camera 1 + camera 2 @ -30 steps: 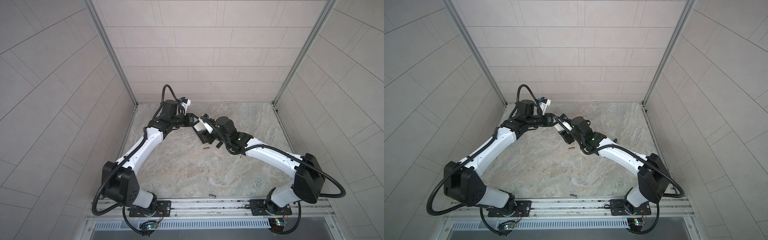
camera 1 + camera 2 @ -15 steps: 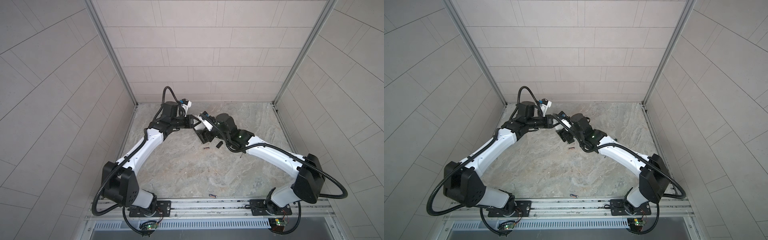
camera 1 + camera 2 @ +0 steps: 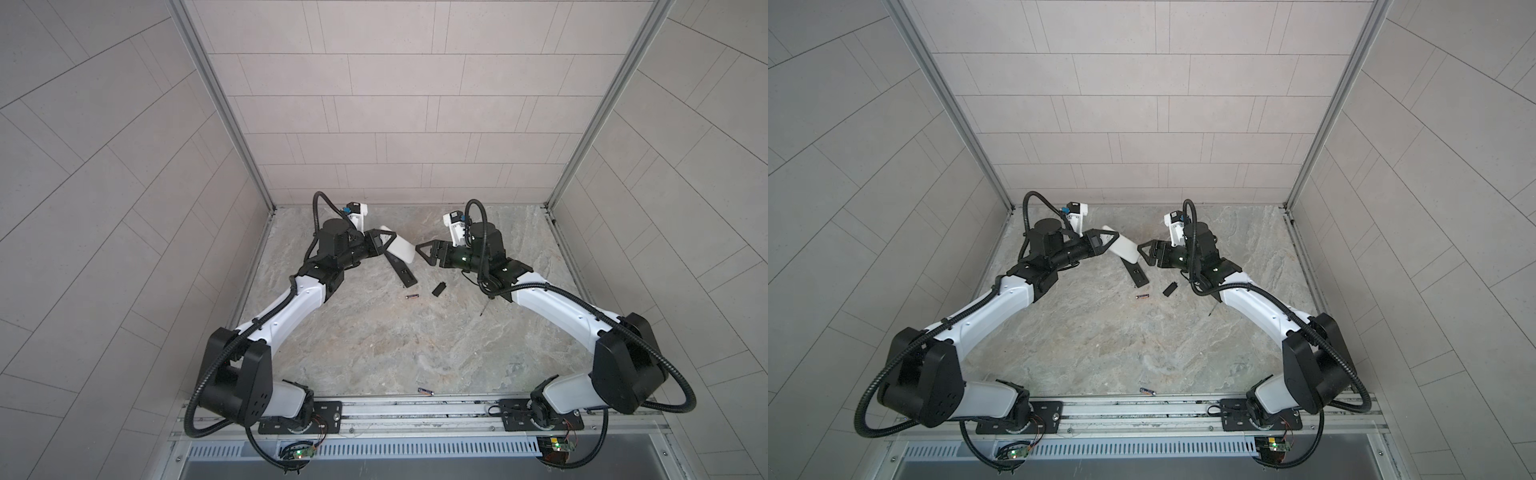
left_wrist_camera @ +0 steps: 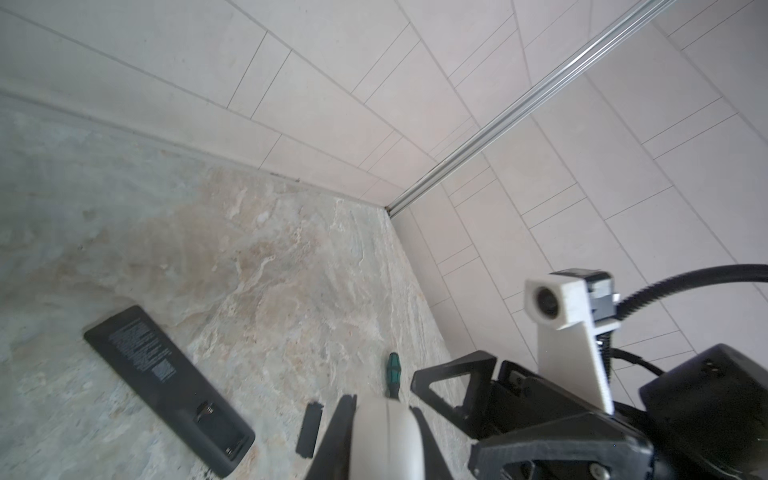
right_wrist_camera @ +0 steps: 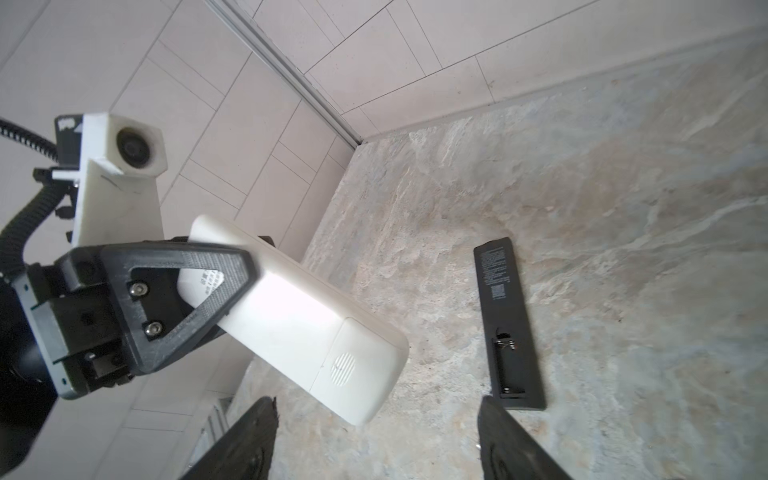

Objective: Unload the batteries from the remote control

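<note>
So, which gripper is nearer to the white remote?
Left. The left gripper is shut on the white remote. The right gripper stands open, facing the remote's free end, with a gap between them.

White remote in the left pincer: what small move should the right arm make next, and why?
Probably move the open right pincer forward to the cover at the free end of the white remote. The left pincer holds that remote off the table, its cover is still shut, and the black remote already lies with an empty battery bay.
</note>
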Robot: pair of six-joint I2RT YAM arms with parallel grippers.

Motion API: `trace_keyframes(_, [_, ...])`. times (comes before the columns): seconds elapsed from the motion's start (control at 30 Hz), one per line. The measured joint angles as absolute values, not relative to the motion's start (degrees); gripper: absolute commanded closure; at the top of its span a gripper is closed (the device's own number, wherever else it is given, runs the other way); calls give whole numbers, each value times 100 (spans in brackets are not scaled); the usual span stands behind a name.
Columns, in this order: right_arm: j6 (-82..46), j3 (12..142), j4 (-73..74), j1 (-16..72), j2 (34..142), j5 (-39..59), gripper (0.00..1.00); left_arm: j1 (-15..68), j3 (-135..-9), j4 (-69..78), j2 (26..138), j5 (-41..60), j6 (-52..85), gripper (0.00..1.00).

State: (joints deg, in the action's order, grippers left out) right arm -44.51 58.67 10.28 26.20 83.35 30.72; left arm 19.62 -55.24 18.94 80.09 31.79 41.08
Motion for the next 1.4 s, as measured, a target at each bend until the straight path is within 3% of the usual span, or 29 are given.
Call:
trace_keyframes(0.33, [-5645, 5865, 1959, 2521, 8766, 3323, 33, 1962, -5315, 3138, 8108, 3017, 5057, 100])
trace_keyframes(0.7, [-6523, 5863, 3249, 2521, 9358, 3564, 48, 1949, -5258, 3389, 8250, 2899, 5310, 100])
trace_keyframes(0.83, [-6799, 5865, 3566, 2523, 9498, 3614, 48, 1951, -5258, 3428, 8348, 2963, 5360, 100])
trace_keyframes(1.4, [-6779, 5944, 3474, 2502, 9566, 3747, 75, 1876, -5315, 3277, 8412, 3037, 5452, 100])
